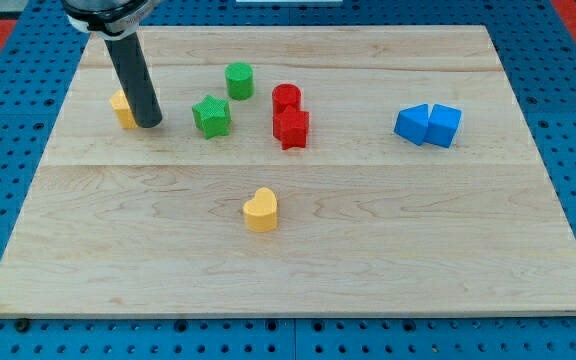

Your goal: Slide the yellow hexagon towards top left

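Observation:
The yellow hexagon [121, 108] lies near the board's upper left, mostly hidden behind my dark rod. My tip [149, 124] rests on the board right against the hexagon's right side. A yellow heart [260, 210] lies at the board's middle, toward the view's bottom.
A green star [211, 116] and a green cylinder [238, 80] lie right of my tip. A red cylinder [286, 98] and a red star [291, 128] touch each other at centre top. Two blue blocks [429, 125] sit together at the right. The wooden board [298, 270] lies on a blue pegboard.

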